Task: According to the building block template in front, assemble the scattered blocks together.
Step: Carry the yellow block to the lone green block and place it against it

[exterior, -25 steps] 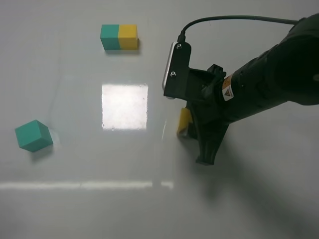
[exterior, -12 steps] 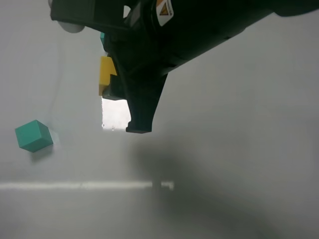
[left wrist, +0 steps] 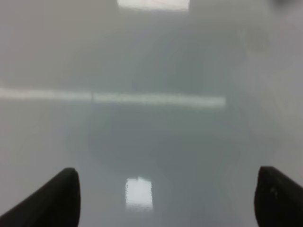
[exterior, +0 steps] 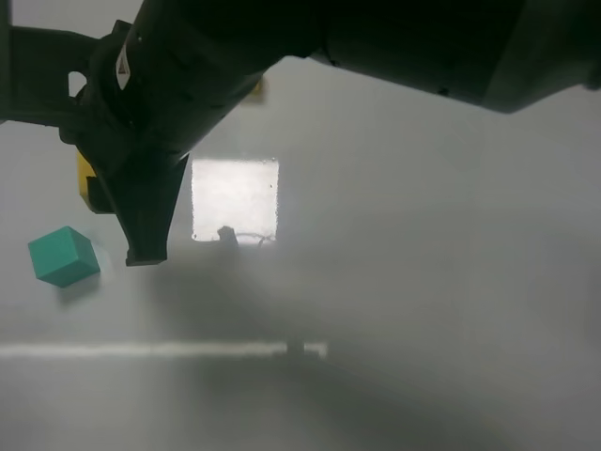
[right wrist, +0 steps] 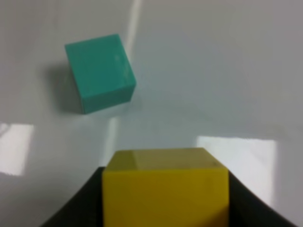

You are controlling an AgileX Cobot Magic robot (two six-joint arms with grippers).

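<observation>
My right gripper [exterior: 117, 221] reaches across to the left side and is shut on the yellow cube [exterior: 86, 178], held above the table. In the right wrist view the yellow cube [right wrist: 165, 189] sits between the fingers, with the teal-green cube [right wrist: 99, 72] lying on the table just beyond it. The teal-green cube [exterior: 63, 255] lies at the left, apart from the yellow one. The template is almost wholly hidden behind the right arm; only a sliver of its yellow end [exterior: 256, 88] shows. My left gripper [left wrist: 165, 198] is open and empty over bare table.
The table [exterior: 423, 282] is glossy white. A bright square reflection [exterior: 235, 199] lies mid-table and a pale light streak [exterior: 141, 349] runs near the front. The right arm [exterior: 329, 38] covers the upper part of the high view.
The right arm has swung further left with the yellow cube, from above the bright square to just above and right of the teal-green cube. The teal-green cube has not moved.
</observation>
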